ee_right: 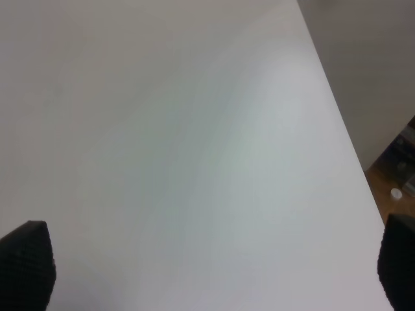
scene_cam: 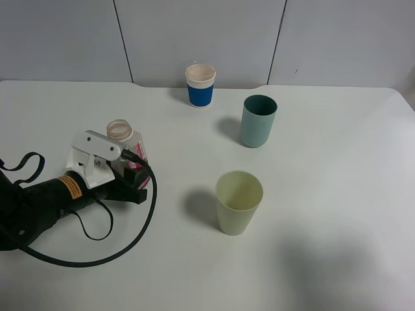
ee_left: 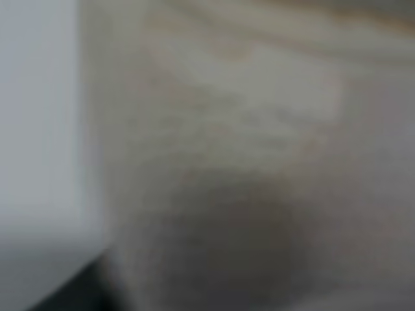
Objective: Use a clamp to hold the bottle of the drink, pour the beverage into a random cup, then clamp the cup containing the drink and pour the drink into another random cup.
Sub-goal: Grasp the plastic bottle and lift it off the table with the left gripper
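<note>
A clear drink bottle with an open mouth and a pink label stands at the left of the white table. My left gripper is closed around its body, one black finger on each side. The left wrist view shows only a blurred pale surface very close to the lens. A pale green cup stands in the middle front, a teal cup behind it, and a blue and white cup at the back. My right gripper is open over bare table, out of the exterior view.
Black cable loops from the left arm across the table in front of the bottle. A grey panelled wall runs behind the table. The table's right edge and floor beyond show in the right wrist view.
</note>
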Available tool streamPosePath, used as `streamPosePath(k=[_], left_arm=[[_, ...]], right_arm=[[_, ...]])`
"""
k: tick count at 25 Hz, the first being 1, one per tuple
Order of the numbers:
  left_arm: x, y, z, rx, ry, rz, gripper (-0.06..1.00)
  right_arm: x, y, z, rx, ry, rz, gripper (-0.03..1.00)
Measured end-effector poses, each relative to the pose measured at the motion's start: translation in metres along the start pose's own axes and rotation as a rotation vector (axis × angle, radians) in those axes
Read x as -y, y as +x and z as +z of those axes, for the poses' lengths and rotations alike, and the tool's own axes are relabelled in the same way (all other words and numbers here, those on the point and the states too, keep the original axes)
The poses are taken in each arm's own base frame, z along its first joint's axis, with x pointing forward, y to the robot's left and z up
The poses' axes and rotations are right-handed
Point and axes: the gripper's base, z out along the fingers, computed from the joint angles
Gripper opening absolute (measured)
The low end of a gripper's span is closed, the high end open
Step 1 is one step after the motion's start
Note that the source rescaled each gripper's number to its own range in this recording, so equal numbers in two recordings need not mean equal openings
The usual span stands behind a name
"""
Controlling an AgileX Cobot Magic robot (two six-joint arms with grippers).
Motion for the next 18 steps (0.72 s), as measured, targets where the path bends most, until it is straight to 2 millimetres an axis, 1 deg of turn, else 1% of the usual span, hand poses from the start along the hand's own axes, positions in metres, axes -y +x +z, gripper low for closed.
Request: streamPosePath(k=[1, 2, 15, 18], left_arm=[[0.0001, 0.0, 0.0, 0.0, 0.001, 0.0, 0.03], [0.0001, 0.0, 0.0, 0.0, 0.001, 0.0, 0.0], [0.0001, 0.0, 0.0, 0.0, 0.001, 0.012, 0.0], [-0.0004, -0.0041, -0.0013, 0.007, -0.009, 0.008, 0.0]], right_arm=[[0.0, 0.0, 0.0, 0.0, 0.0, 0.0, 1.0], [0.0, 0.0, 0.0, 0.0, 0.0, 0.0, 1.0], [0.0, 0.0, 0.0, 0.0, 0.0, 0.0, 1.0], [0.0, 0.0, 0.0, 0.0, 0.0, 0.0, 1.0]])
